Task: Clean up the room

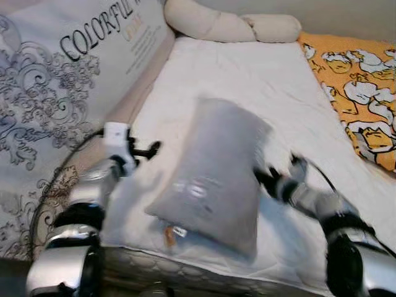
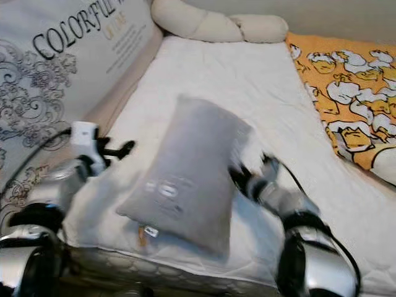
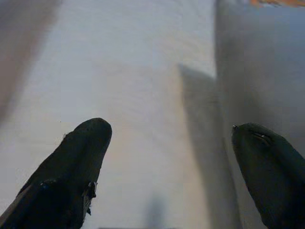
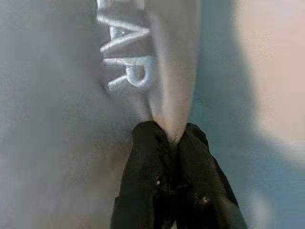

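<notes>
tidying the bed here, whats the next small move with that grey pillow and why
Probably set the grey pillow down on the middle of the mattress, close to where it is now. The right gripper is pinched shut on a fold of its cover, while the left gripper is open beside it, holding nothing.

Soft, even indoor light falls on the white mattress [image 1: 260,80], bright without harsh glare. Both eye views are smeared by motion blur, strongest on the grey pillow [image 1: 213,173] and the right gripper [image 1: 267,179]. The pillow throws a dim shadow on the sheet beside it. The wrist views are soft and out of focus; the left gripper [image 3: 169,138] fingers show as dark blurred shapes
</notes>
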Tool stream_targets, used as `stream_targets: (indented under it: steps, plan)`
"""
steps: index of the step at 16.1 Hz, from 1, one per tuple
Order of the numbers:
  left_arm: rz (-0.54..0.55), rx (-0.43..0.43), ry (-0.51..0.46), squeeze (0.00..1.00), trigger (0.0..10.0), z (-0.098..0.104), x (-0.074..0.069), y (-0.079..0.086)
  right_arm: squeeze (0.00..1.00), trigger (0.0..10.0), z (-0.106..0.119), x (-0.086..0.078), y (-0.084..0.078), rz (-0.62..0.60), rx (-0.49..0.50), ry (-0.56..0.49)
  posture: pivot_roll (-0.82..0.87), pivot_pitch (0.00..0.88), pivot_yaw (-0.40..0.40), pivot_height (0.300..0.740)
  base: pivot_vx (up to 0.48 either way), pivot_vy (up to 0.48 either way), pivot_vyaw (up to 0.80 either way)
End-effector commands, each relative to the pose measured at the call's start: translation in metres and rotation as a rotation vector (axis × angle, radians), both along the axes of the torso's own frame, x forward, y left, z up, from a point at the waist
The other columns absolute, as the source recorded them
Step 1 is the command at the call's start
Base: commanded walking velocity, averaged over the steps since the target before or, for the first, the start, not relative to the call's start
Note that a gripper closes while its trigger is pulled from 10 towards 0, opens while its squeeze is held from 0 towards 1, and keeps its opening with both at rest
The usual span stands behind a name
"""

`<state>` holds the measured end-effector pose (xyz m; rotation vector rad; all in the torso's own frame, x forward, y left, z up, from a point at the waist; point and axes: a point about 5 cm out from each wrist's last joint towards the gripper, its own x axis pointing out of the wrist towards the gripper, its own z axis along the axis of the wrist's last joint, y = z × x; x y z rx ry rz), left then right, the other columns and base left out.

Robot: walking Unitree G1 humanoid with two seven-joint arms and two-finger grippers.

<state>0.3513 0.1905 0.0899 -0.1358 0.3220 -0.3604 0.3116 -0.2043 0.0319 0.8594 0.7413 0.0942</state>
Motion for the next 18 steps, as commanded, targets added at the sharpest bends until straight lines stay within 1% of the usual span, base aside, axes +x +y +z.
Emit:
stream_targets:
  steps: [1, 3, 4, 5, 6, 7, 8, 9, 10, 12, 13, 14, 15, 16, 18]
  plan:
    - [-0.059, -0.020, 0.048, 1.00, 10.0, -0.008, -0.002, -0.013, 0.00, 0.0, 0.000, -0.001, -0.010, -0.013, -0.028, -0.009, -0.02, 0.000, 0.017, 0.740, 0.000, 0.000, 0.00]
    - [-0.161, 0.028, 0.155, 1.00, 10.0, -0.028, -0.009, -0.036, 0.00, 0.0, 0.005, 0.002, -0.020, -0.039, -0.032, -0.060, -0.03, 0.000, 0.019, 0.740, 0.000, 0.000, 0.00]
    - [-0.182, -0.008, 0.174, 1.00, 10.0, -0.033, -0.012, -0.044, 0.00, 0.0, 0.007, 0.003, -0.021, -0.052, -0.024, -0.077, -0.03, 0.000, 0.016, 0.740, 0.000, 0.000, 0.00]
    - [-0.190, -0.096, 0.176, 1.00, 10.0, -0.032, -0.012, -0.051, 0.00, 0.0, 0.008, 0.005, -0.020, -0.048, -0.020, -0.086, -0.03, 0.000, 0.012, 0.740, 0.000, 0.000, 0.00]
    - [-0.177, -0.286, 0.169, 1.00, 10.0, -0.025, -0.008, -0.063, 0.00, 0.0, 0.010, 0.007, -0.015, -0.016, -0.016, -0.103, -0.03, 0.000, 0.007, 0.740, 0.000, 0.000, 0.00]
    - [-0.165, -0.335, 0.169, 1.00, 10.0, -0.022, -0.007, -0.065, 0.00, 0.0, 0.010, 0.007, -0.013, -0.006, -0.014, -0.107, -0.03, 0.000, 0.004, 0.740, 0.000, 0.000, 0.00]
    - [-0.149, -0.451, 0.171, 1.00, 10.0, -0.017, -0.003, -0.073, 0.00, 0.0, 0.012, 0.010, -0.006, 0.025, -0.008, -0.123, -0.03, 0.000, 0.003, 0.740, 0.000, 0.000, 0.00]
    - [-0.150, -0.493, 0.174, 1.00, 10.0, -0.016, -0.003, -0.077, 0.00, 0.0, 0.013, 0.011, -0.003, 0.037, -0.005, -0.130, -0.03, 0.000, 0.003, 0.740, 0.000, 0.000, 0.00]
    - [-0.153, -0.575, 0.183, 1.00, 10.0, -0.013, -0.002, -0.081, 0.00, 0.0, 0.015, 0.014, -0.001, 0.045, 0.001, -0.145, -0.04, 0.000, 0.008, 0.740, 0.000, 0.000, 0.00]
    - [-0.137, -0.775, 0.202, 1.00, 10.0, -0.006, 0.000, -0.086, 0.00, 0.0, 0.022, 0.019, 0.004, 0.057, 0.018, -0.181, -0.04, 0.000, 0.012, 0.740, 0.000, 0.000, 0.00]
    - [-0.159, -0.773, 0.234, 1.00, 10.0, -0.008, -0.002, -0.090, 0.00, 0.0, 0.025, 0.021, 0.006, 0.064, 0.025, -0.195, -0.04, 0.000, 0.012, 0.740, 0.000, 0.000, 0.00]
    - [-0.202, -0.681, 0.273, 1.00, 10.0, -0.016, -0.007, -0.094, 0.00, 0.0, 0.027, 0.022, 0.007, 0.072, 0.032, -0.204, -0.04, 0.000, 0.012, 0.740, 0.000, 0.000, 0.00]
    - [-0.221, -0.616, 0.292, 1.00, 10.0, -0.022, -0.011, -0.096, 0.00, 0.0, 0.028, 0.024, 0.008, 0.080, 0.036, -0.213, -0.04, 0.000, 0.015, 0.740, 0.000, 0.000, 0.00]
    - [-0.204, -0.609, 0.292, 1.00, 10.0, -0.024, -0.011, -0.093, 0.00, 0.0, 0.030, 0.025, 0.010, 0.089, 0.040, -0.223, -0.04, 0.000, 0.019, 0.740, 0.000, 0.000, 0.00]
    - [-0.226, -0.555, 0.316, 1.00, 10.0, -0.027, -0.013, -0.093, 0.00, 0.0, 0.031, 0.025, 0.010, 0.098, 0.044, -0.233, -0.04, 0.000, 0.020, 0.740, 0.000, 0.000, 0.00]
